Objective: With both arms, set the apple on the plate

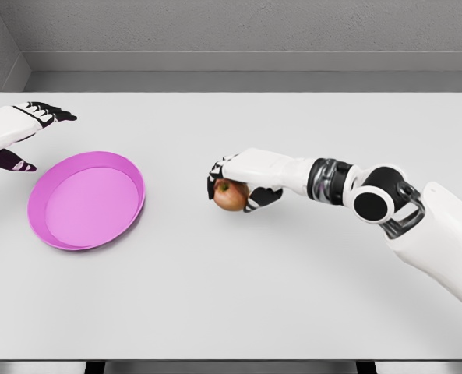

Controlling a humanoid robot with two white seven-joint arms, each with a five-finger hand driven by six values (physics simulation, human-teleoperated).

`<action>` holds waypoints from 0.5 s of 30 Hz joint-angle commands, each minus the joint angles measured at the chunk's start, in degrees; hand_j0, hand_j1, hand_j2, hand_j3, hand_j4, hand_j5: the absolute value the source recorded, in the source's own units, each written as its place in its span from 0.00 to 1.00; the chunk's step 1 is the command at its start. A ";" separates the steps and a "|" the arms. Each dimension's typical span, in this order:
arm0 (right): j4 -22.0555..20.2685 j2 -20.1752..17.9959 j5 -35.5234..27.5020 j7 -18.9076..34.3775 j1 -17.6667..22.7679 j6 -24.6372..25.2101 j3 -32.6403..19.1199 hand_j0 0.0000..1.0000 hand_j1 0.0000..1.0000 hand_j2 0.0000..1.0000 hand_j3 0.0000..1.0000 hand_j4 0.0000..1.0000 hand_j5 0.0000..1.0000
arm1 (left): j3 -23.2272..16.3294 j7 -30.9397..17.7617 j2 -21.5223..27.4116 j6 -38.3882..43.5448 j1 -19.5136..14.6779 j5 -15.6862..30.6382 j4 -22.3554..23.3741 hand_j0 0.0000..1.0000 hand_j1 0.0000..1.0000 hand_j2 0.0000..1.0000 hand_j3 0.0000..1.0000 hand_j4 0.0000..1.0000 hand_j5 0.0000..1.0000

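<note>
Head view first. Writing or labels do not show on any of the things, so nothing can be read.

The apple (230,195) is red and yellow and sits on the white table (238,296), a bit right of the middle. The right hand (242,181) is curled over the top of it. Its dark fingertips (216,168) wrap down on the far left side and the thumb tucks in under the near right side, so the hand has hold of the apple. The right arm (371,199) comes in from the right edge and bends at a round black and white joint.

The pink plate (86,199) lies on the left part of the table, well apart from the apple. Bare table lies between them, with lots of open room. The plate has a raised rim all the way round. Its left side is near the left edge of the table.

The left hand (16,134) is at the far left, just above the plate and not touching it. Its fingers are spread out straight and the thumb points down and away. It holds nothing.

The front of the table, near the bottom, is wide and bare. The back edge runs close to the grey wall (238,31).
</note>
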 commanded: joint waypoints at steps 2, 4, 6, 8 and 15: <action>-0.01 1.52 -0.16 -0.07 0.00 0.20 0.84 0.49 0.49 0.49 0.49 0.49 0.49 | 0.03 0.04 0.13 0.07 0.00 0.36 -0.04 1.00 1.00 1.00 1.00 1.00 1.00; 0.08 2.14 -0.16 -0.07 -0.09 0.20 1.37 0.49 0.49 0.49 0.49 0.49 0.49 | 0.03 0.04 0.13 0.07 0.00 0.36 -0.04 1.00 1.00 1.00 1.00 1.00 1.00; 0.16 2.67 -0.16 -0.07 -0.17 0.20 1.72 0.49 0.49 0.49 0.49 0.49 0.49 | 0.03 0.04 0.13 0.07 0.00 0.36 -0.04 1.00 1.00 1.00 1.00 1.00 1.00; 0.16 2.75 -0.16 -0.07 -0.44 0.20 1.98 0.49 0.49 0.49 0.49 0.49 0.49 | 0.03 0.04 0.13 0.07 0.00 0.36 -0.04 1.00 1.00 1.00 1.00 1.00 1.00; 0.25 2.67 -0.16 -0.07 -0.44 0.38 1.98 1.00 1.00 1.00 1.00 1.00 1.00 | 0.03 0.04 0.04 0.07 0.00 0.36 -0.04 1.00 1.00 1.00 1.00 1.00 1.00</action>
